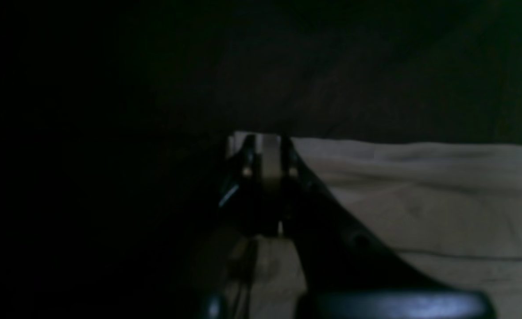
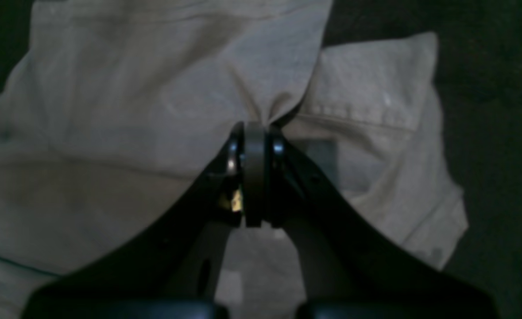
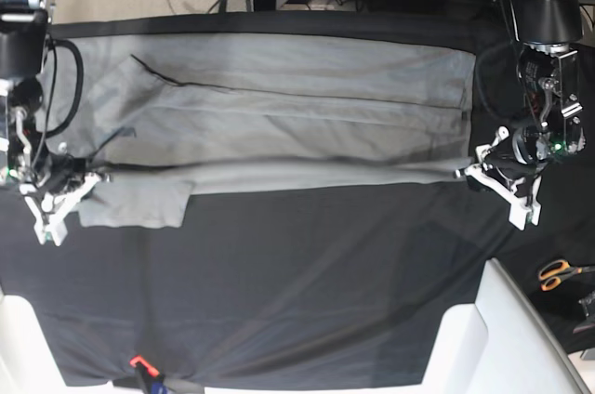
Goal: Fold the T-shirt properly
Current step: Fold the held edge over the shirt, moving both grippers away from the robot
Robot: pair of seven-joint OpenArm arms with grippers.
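The plain mid-grey, short-sleeved cotton T-shirt [image 3: 279, 115] lies spread sideways across the far half of the table, on the black cloth [image 3: 297, 292] that covers it, reaching almost from one side edge to the other. Its near long edge looks doubled over toward the middle, a straight fold line running the garment's length, while one sleeve [image 3: 135, 203] sticks out flat toward the near edge at the base view's left. So, as I judge it, a first lengthwise fold is under way or just laid; the sleeve, the opposite long side and the crosswise folds remain.

The right end effector [image 2: 254, 133] is pinched closed on a gathered tuck of fabric near the sleeve seam. The left end effector [image 1: 267, 153] is likewise clamped on a corner of the shirt at the opposite end (its wrist view is very dark, but cloth shows between the tips). Orange-handled scissors [image 3: 558, 273] lie off to one side.
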